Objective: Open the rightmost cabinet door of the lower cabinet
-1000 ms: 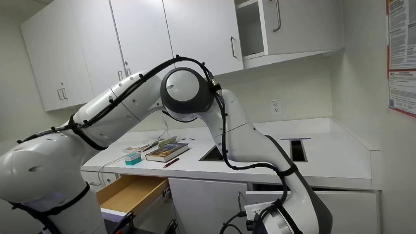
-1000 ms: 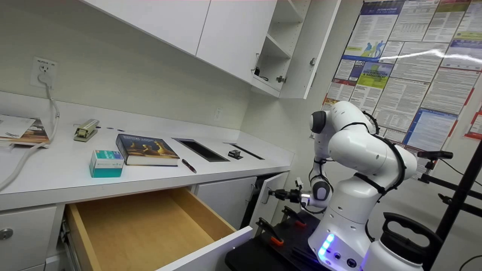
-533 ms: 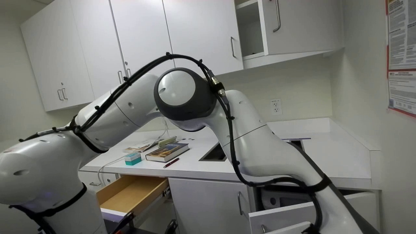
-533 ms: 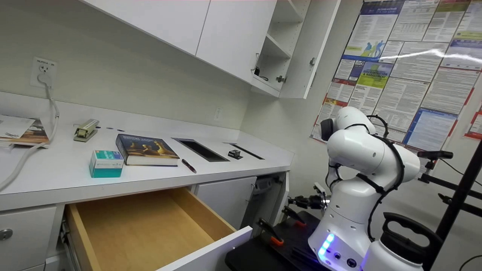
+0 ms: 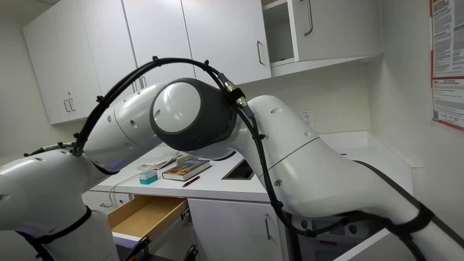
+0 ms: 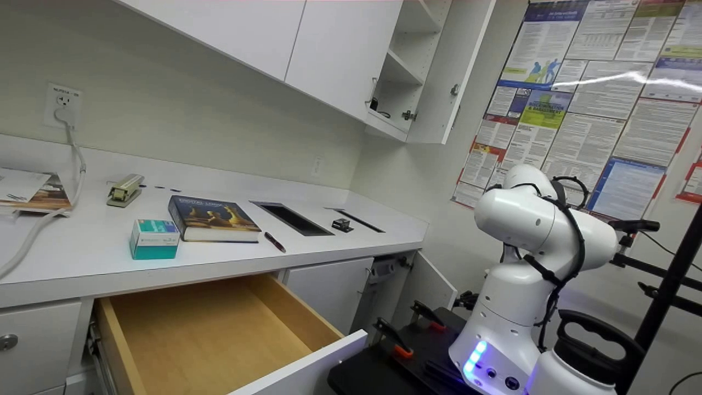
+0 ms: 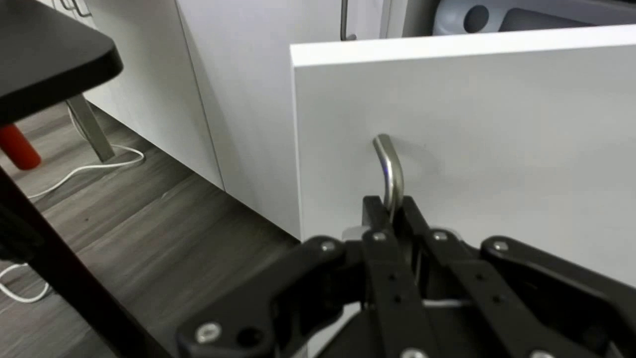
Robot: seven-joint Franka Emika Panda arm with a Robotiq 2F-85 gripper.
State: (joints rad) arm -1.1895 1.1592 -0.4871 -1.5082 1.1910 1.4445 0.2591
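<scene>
Since one second earlier, the rightmost cabinet door (image 6: 425, 285) has rotated from partly open to wide open, standing out from the lower cabinet (image 5: 232, 228). The handle (image 7: 394, 179) and end effector (image 7: 391, 209) have travelled outward with it. The arm's elbow (image 5: 177, 107) has drawn back from the lower cabinet. A grey device (image 5: 315, 250) inside the lower cabinet, previously concealed, is now partly exposed.

1 book (image 6: 214, 220), 1 pen (image 6: 275, 242), 1 box (image 6: 154, 240), 1 stapler (image 6: 125, 190), 2 clamps (image 6: 393, 336), at least 2 lower cabinet doors (image 7: 472, 124)

Arm (image 5: 197, 112) arched w/ fingers (image 7: 386, 258) clamped nearly tog.
</scene>
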